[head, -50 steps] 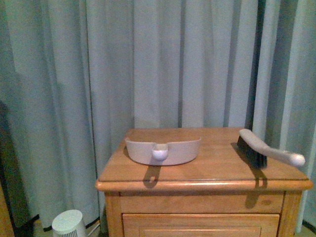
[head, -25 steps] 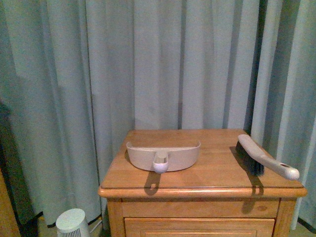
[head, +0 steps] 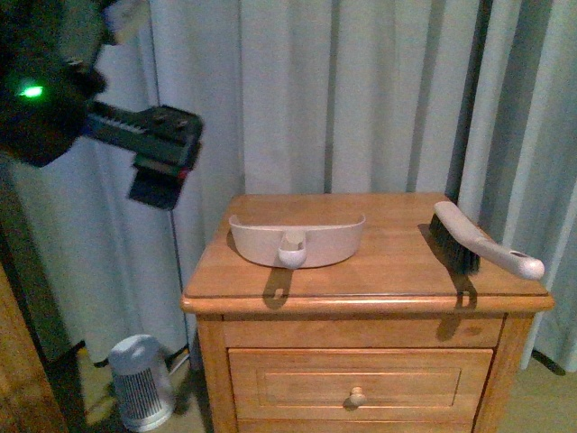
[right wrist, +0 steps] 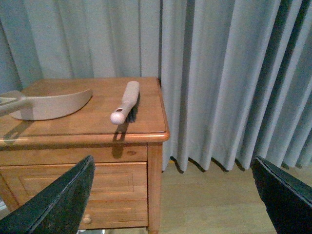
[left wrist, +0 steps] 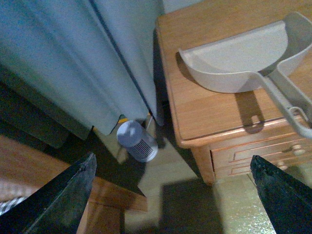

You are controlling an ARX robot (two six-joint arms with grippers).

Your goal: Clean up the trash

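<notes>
The left gripper [left wrist: 171, 162] hangs spread wide and empty; the right gripper [right wrist: 173, 160] gapes likewise. Below the left one, to its right, the pale pink plastic dustpan [head: 334, 245] sits on the wooden nightstand [head: 379, 280]. Ahead of the right one lies the grey-handled, black-bristled brush [head: 478, 248]. The trash shows nowhere, perhaps hidden. I judge this the approach — next, each arm must descend onto a handle.

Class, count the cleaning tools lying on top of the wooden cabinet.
2: a dustpan toward the left, and a brush along the right edge. None seem hidden.
</notes>
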